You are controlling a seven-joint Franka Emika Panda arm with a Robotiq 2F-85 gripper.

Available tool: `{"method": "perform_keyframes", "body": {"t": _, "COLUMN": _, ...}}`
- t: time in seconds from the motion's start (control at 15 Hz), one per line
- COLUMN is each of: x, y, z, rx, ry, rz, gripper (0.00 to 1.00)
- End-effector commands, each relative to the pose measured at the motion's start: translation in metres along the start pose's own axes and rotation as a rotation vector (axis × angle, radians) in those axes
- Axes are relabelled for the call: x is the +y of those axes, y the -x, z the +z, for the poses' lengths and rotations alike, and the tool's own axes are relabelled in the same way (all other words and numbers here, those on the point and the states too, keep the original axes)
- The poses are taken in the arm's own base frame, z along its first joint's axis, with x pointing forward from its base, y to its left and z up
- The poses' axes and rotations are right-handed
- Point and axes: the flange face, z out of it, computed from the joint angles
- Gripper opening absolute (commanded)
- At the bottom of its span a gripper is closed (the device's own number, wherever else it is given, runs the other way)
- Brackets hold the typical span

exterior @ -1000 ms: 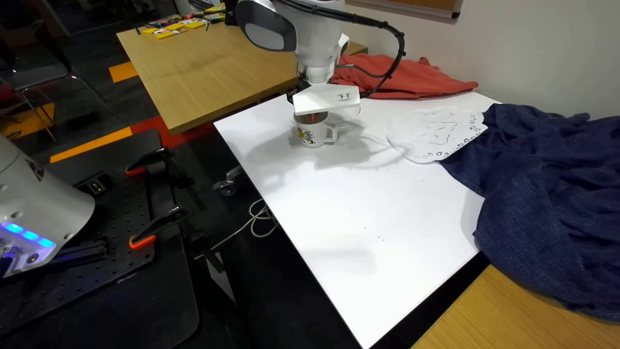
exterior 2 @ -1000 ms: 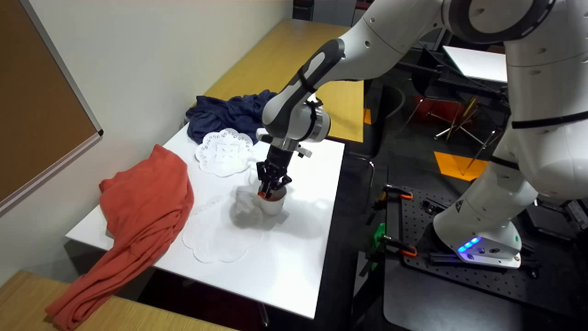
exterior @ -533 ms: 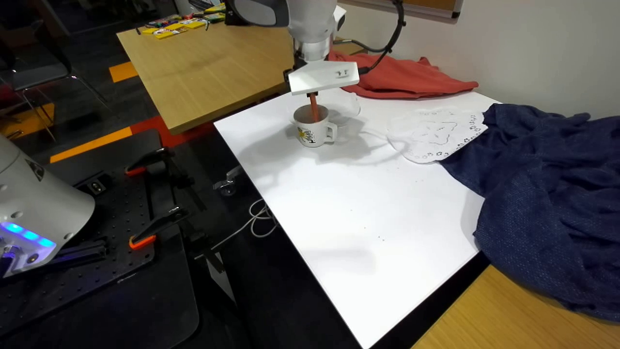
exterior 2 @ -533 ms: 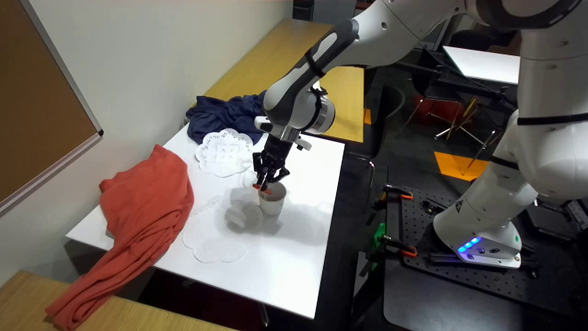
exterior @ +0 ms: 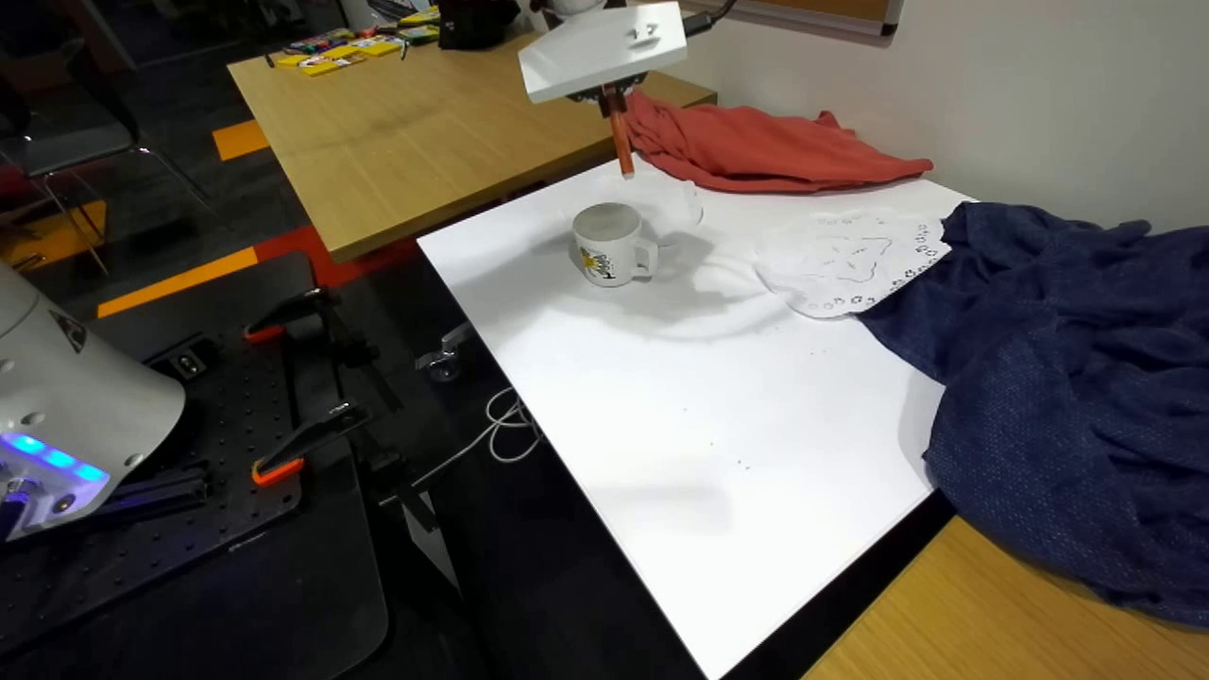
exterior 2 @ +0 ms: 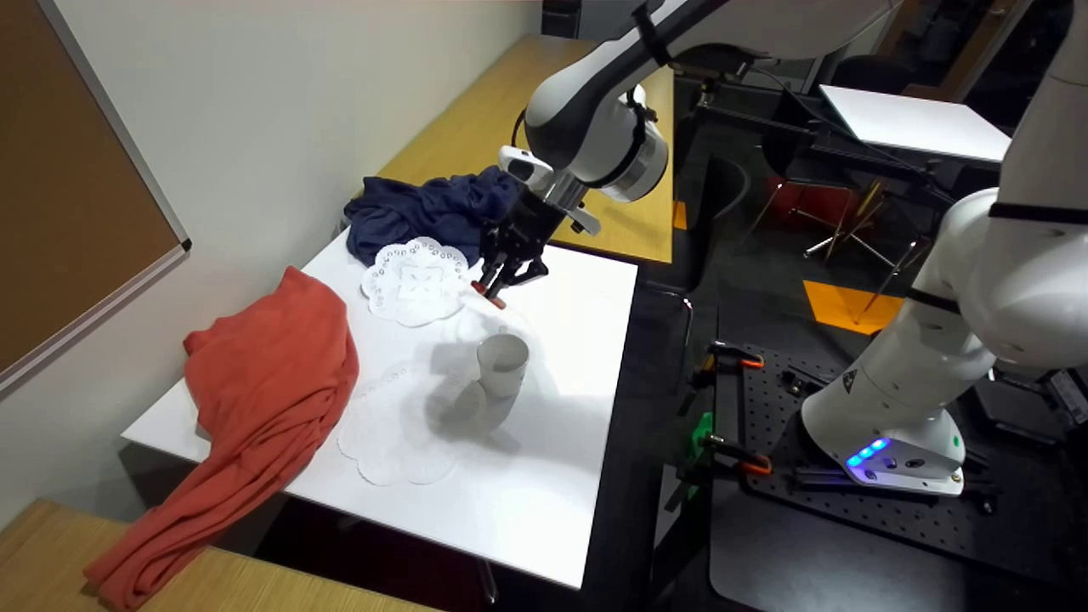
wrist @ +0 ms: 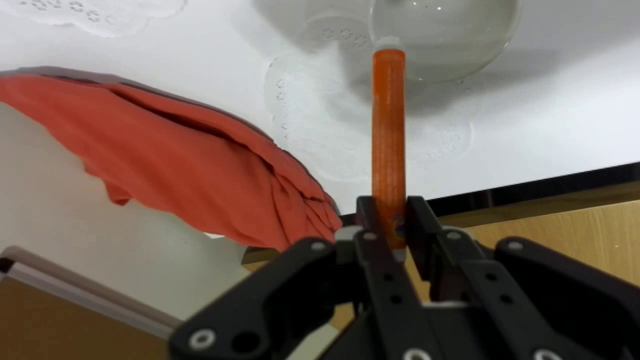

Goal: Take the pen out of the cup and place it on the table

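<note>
Your gripper (wrist: 389, 212) is pinching the pen (wrist: 388, 125) clear of the cup (exterior: 609, 253). In an exterior view, the cup is standing on the surface (exterior: 718, 397).

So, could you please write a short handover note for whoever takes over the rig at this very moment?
Gripper: the gripper is shut on the pen, near one end.
Things: the pen hangs in the air, slightly tilted in an exterior view; the cup stands upright on the white table; a red cloth lies at the table's edge.
Done: the pen is out of the cup.
Left: lower the pen onto a bare part of the table, open the gripper and back away, probably best kept clear of the cup.
</note>
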Motion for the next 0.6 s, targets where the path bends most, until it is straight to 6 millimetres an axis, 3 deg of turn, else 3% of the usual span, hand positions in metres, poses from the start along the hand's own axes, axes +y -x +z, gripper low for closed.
{"method": "perform_keyframes", "body": {"t": 0.0, "x": 0.014, "y": 0.011, "z": -0.025, "rx": -0.023, "ry": 0.113, "rz": 0.09, "gripper": 0.05}}
{"method": "perform_keyframes", "body": {"t": 0.27, "x": 0.037, "y": 0.041, "z": -0.019, "rx": -0.095, "ry": 0.196, "rz": 0.204, "gripper": 0.05}}
{"method": "perform_keyframes", "body": {"t": 0.53, "x": 0.049, "y": 0.082, "z": 0.006, "rx": -0.161, "ry": 0.187, "rz": 0.34, "gripper": 0.05}}
